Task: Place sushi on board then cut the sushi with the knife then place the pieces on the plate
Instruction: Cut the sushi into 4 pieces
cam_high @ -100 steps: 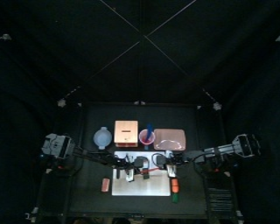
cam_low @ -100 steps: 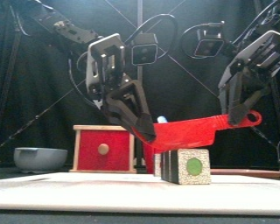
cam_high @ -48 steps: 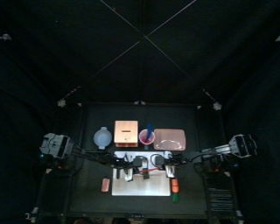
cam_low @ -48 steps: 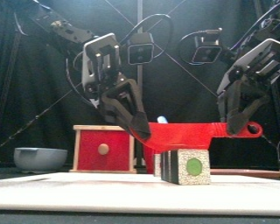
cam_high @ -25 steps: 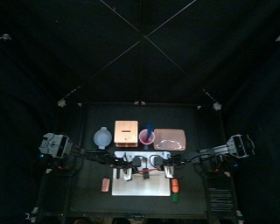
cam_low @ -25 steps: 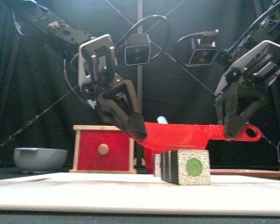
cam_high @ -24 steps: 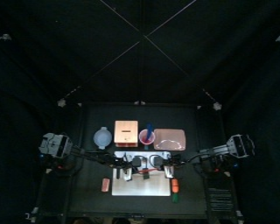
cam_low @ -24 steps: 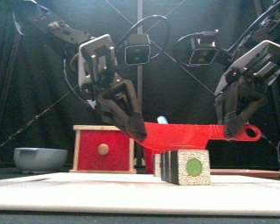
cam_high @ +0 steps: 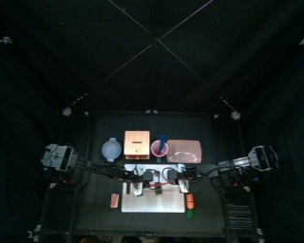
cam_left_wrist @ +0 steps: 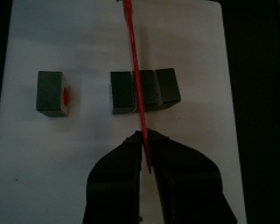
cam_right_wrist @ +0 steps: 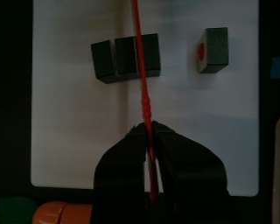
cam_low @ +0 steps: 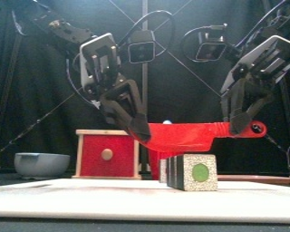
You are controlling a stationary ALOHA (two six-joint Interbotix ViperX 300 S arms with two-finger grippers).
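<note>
Together, left end effector (cam_low: 140,133) and right end effector (cam_low: 242,125) are clamped tight on the red knife (cam_low: 190,136), just above the sushi roll (cam_low: 194,171) on the white board (cam_low: 87,198); one piece (cam_left_wrist: 52,92) lies apart.

Black curtains (cam_high: 152,57), small black table (cam_high: 88,218)

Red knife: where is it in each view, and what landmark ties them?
Top view: too small to make out, above the white cutting board.
Front view: red knife at centre, above the sushi roll.
Left wrist view: thin red line crossing the roll.
Right wrist view: likewise.
Shared landmark: the board.
</note>
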